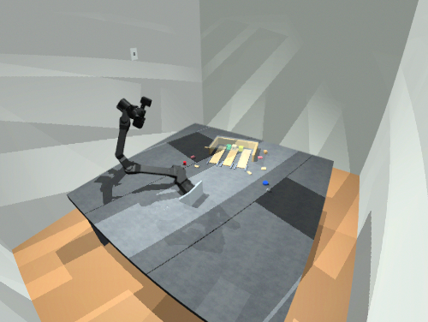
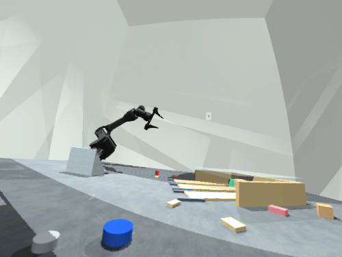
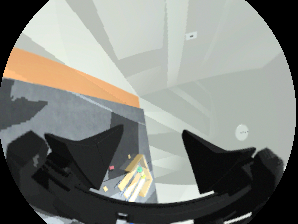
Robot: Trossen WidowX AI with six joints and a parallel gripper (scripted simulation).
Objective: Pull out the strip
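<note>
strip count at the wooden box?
3 strips, side by side, sticking out of the open side of the wooden box. Any lying fully inside may be hidden.

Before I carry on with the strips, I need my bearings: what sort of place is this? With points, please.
Probably a robot test room: an arm (image 1: 121, 143) (image 2: 117, 124) mounted at a table (image 1: 231, 257), a walled wooden tray (image 1: 255, 151) (image 2: 270, 193) with strips, and plain pale walls around.
</note>
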